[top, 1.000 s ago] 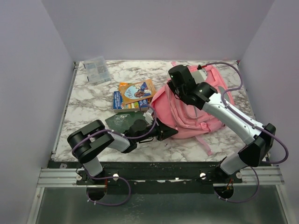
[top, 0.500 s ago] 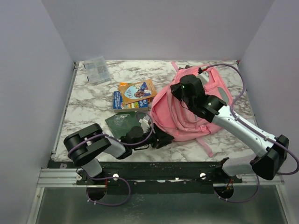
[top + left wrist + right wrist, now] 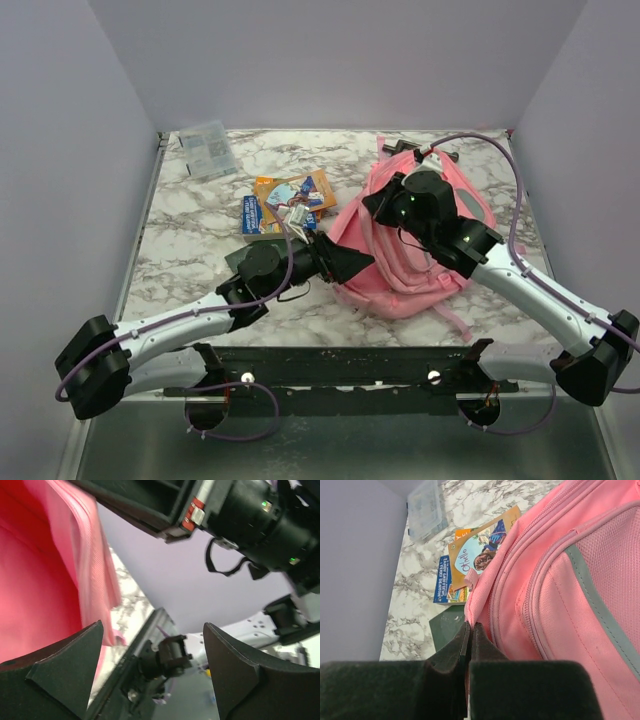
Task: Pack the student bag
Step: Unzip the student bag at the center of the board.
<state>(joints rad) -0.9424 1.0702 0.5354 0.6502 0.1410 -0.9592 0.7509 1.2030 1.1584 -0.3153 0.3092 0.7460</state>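
The student bag (image 3: 420,270) is a large pink backpack lying on the marble table right of centre, and in the right wrist view the student bag (image 3: 560,580) shows its grey-trimmed pocket. My right gripper (image 3: 375,208) is shut on the bag's left fabric edge and holds it up; in its wrist view the right gripper (image 3: 470,626) pinches pink cloth between its jaws. My left gripper (image 3: 352,263) stands open at the bag's left side. In its own view the left gripper (image 3: 152,650) has nothing between its fingers, with the pink bag wall (image 3: 45,580) on the left.
An orange picture book (image 3: 290,190) lies over a blue book (image 3: 255,213) left of the bag. A dark green flat item (image 3: 232,262) lies partly under my left arm. A clear plastic box (image 3: 208,148) sits at the back left. The black front rail (image 3: 330,360) borders the table.
My left gripper went from shut to open, and its arm stretched out and rose toward the bag's left edge. My right arm swung nearer, pulling the bag's edge with it.
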